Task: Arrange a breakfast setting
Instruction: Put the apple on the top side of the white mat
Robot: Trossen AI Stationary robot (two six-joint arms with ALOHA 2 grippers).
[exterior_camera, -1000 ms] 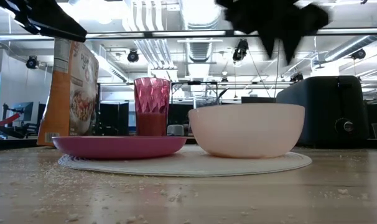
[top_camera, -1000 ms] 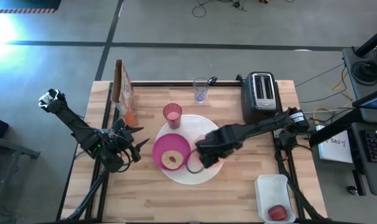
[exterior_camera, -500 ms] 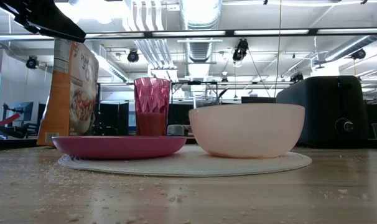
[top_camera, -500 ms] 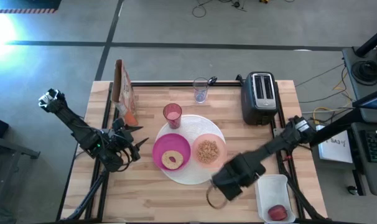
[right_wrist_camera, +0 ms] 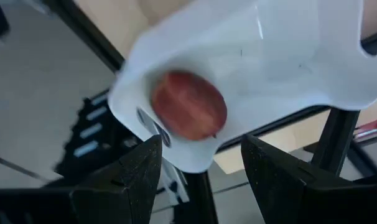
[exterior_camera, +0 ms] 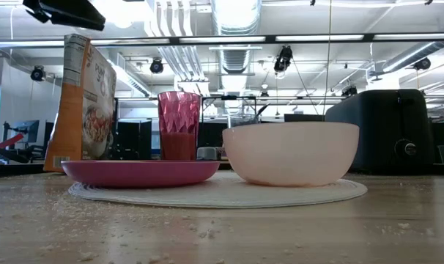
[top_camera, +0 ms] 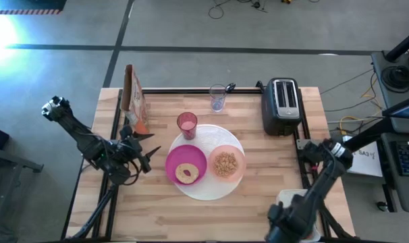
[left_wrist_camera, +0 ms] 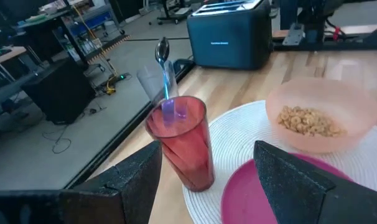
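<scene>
The white plate (top_camera: pixel 206 187) carries the magenta bowl (top_camera: pixel 177 156), with the round bread (top_camera: pixel 186 173) in it, and the peach bowl (top_camera: pixel 226 164), which holds cereal. The pink tumbler (top_camera: pixel 187 125) stands at the plate's far edge. Farther back, the clear cup (top_camera: pixel 218 98) holds the teal-handled spoon (left_wrist_camera: pixel 164 68). The small red fruit (right_wrist_camera: pixel 188 104) lies in the white tub (right_wrist_camera: pixel 282 56). My right gripper (right_wrist_camera: pixel 201 180) hangs open above that fruit, at the table's near right corner. My left gripper (left_wrist_camera: pixel 207 186) waits open left of the plate, facing the tumbler (left_wrist_camera: pixel 182 140).
The black-and-silver toaster (top_camera: pixel 282 104) stands at the far right and a cereal box (top_camera: pixel 133 101) at the far left. Crumbs lie scattered on the near tabletop (exterior_camera: pixel 207 235). My right arm (top_camera: pixel 319 182) crosses the tub (top_camera: pixel 287 197) in the high view.
My right gripper has swung from above the peach bowl toward the table's near right corner, turning as it went, and now hangs over the white tub. The peach bowl with its cereal is uncovered. My left gripper has risen a little.
</scene>
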